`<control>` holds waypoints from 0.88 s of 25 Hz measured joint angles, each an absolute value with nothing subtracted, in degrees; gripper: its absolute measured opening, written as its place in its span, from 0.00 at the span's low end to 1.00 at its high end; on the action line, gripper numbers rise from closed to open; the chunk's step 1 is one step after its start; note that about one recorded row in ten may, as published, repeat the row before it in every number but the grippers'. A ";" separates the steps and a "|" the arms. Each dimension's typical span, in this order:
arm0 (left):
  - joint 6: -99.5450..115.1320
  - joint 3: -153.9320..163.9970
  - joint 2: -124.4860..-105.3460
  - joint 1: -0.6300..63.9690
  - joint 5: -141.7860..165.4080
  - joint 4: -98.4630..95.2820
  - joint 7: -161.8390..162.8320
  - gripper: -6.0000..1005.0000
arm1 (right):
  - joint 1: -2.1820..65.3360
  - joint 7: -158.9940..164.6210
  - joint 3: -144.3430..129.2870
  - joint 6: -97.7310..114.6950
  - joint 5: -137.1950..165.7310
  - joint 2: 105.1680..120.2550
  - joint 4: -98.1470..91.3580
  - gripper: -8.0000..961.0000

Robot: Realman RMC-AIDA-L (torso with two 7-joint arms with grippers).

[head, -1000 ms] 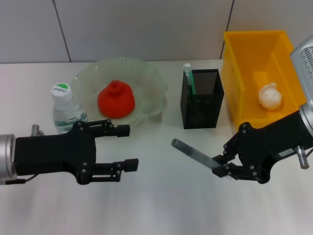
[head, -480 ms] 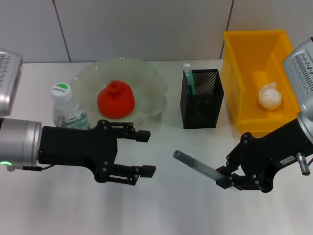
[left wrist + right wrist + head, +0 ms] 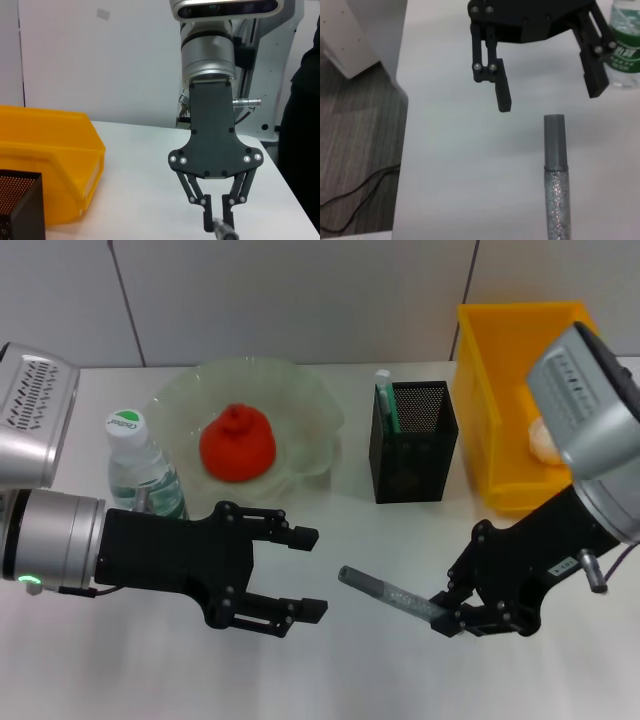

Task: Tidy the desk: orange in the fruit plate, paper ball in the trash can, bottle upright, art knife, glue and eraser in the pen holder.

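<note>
The desk (image 3: 420, 680) is mostly tidied, judging by how things lie: the orange (image 3: 238, 444) sits in the fruit plate (image 3: 310, 410), the bottle (image 3: 140, 475) stands upright beside that plate, the paper ball (image 3: 545, 440) lies in the yellow bin (image 3: 500, 360), and one green-capped item already stands in the pen holder (image 3: 412, 440).

The step in hand looks like a handover of the glue (image 3: 390, 593), a grey glitter stick, between the arms. The left tool (image 3: 305, 572) is spread wide and holds nothing, its fingers pointing toward the stick's free end, near but apart. The right tool (image 3: 443, 615) is closed on the other end of the glue, holding it clear of the desk, well in front of the pen holder.

Next, I judge, the left tool must slide over the free end and close before the right lets go; otherwise the right tool would carry the stick up and drop it upright into the holder.
</note>
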State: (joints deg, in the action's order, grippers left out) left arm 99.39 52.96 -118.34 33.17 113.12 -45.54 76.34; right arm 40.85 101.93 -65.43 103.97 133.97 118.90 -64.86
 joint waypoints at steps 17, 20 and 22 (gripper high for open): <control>97.63 54.31 -118.60 34.27 115.06 -45.54 88.41 0.73 | 47.52 102.49 -66.48 105.57 139.29 118.93 -63.85 0.15; 97.61 54.30 -118.64 34.40 114.76 -45.48 89.55 0.73 | 48.08 102.80 -67.14 105.66 139.98 118.97 -63.82 0.15; 97.55 54.30 -118.69 34.44 114.75 -45.46 89.82 0.73 | 48.14 102.83 -67.68 105.68 140.05 119.01 -63.98 0.15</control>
State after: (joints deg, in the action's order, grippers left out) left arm 97.55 54.30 -118.69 34.44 114.75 -45.46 89.82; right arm 48.14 102.83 -67.68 105.68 140.05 119.01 -63.98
